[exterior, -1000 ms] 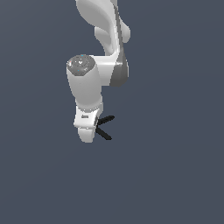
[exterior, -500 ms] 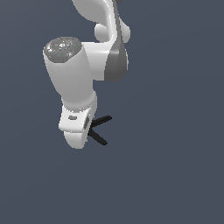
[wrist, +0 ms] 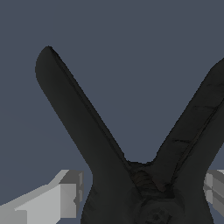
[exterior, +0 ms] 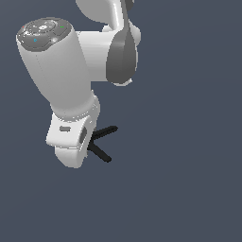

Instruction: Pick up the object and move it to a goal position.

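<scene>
The gripper sits low in the wrist view, a pale finger at each side of the object, seemingly clamped at the joint where its two black bars meet. In the exterior view the object juts out left of centre. It looks light, stiff and thin; the joint seems the soundest hold.
</scene>
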`<act>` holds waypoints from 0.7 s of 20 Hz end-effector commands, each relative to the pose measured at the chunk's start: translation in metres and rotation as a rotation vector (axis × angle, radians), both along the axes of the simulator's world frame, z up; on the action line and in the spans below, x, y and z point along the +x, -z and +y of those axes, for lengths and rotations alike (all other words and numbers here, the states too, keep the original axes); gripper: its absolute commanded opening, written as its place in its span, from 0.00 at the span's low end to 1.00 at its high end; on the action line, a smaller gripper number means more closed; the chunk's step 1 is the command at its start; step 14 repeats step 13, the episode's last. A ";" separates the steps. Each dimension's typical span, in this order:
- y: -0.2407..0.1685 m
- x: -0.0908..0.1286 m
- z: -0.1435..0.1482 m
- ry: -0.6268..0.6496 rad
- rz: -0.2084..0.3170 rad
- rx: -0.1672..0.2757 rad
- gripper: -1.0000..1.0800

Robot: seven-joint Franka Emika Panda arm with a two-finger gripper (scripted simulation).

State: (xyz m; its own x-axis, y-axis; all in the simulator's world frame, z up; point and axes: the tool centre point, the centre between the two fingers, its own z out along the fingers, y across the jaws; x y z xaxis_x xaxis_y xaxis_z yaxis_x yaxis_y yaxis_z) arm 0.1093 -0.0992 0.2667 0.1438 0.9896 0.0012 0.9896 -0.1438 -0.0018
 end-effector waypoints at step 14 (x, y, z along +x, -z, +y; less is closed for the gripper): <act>-0.018 0.015 -0.004 0.000 -0.002 -0.001 0.00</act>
